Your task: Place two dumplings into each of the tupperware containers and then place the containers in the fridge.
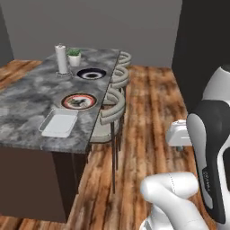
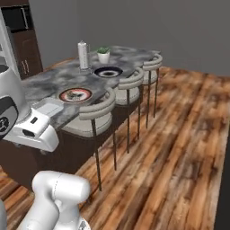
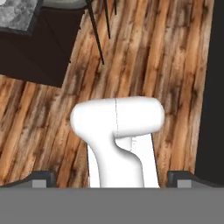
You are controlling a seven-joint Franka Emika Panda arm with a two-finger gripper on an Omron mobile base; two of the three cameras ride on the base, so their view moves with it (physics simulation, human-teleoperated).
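We see the gripper (image 3: 112, 177) spread wide over the wood floor (image 3: 175, 65), holding and touching nothing. On the marble surface (image 1: 27, 103), nearest its front edge lies the white tupperware container (image 1: 58, 123); just behind it a red-rimmed plate (image 1: 79, 101), farther back a dark plate (image 1: 91, 73).

Grey marbled table (image 1: 31, 96) on dark base, over wood plank floor (image 1: 148, 117). Paper towel roll (image 1: 61, 59) upright at far end, small potted plant (image 1: 74, 57) in white pot just beside it. Two round dark plates: far plate (image 1: 91, 73) near roll, near plate (image 1: 79, 101) red-rimmed, closer to front edge. Three pale round-backed stools (image 2: 130, 90) lined along table's right side on thin dark legs. Grey wall (image 2: 179, 31) behind.
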